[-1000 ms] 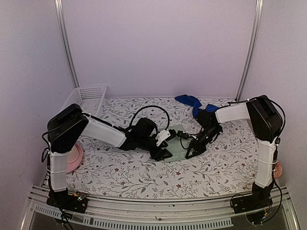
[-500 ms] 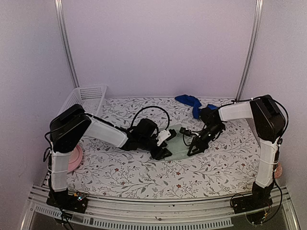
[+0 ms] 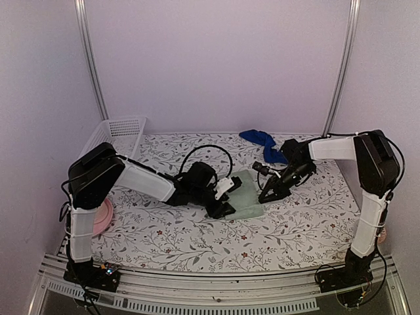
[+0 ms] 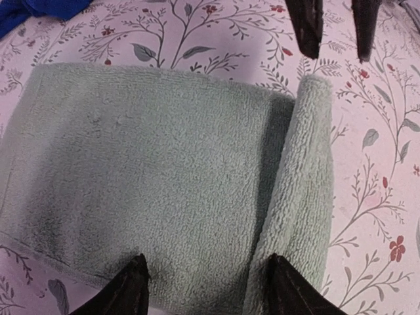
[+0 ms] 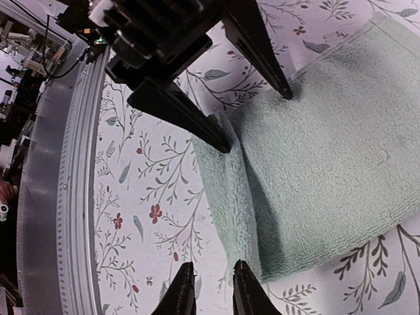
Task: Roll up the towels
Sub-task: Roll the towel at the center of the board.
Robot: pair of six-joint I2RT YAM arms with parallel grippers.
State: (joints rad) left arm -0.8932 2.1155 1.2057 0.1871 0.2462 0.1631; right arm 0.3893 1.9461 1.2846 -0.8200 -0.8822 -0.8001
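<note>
One turn only is made on the sage-green towel [image 4: 151, 170], which lies mid-table: its near edge is folded over into a strip. My left gripper [image 4: 207, 266] stands spread over the strip's left end and grips nothing. The right gripper [image 5: 212, 269] hovers just off the right end, slightly parted and empty. Next, I judge, both must catch the strip and roll it evenly toward the far side. The blue towel [image 3: 260, 139] lies bunched at far right, mostly cut off in the wrist views.

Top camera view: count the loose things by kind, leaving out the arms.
Towels: 2, green towel, blue towel
Baskets: 1, white basket
Plates: 1, pink plate
Total: 4
</note>
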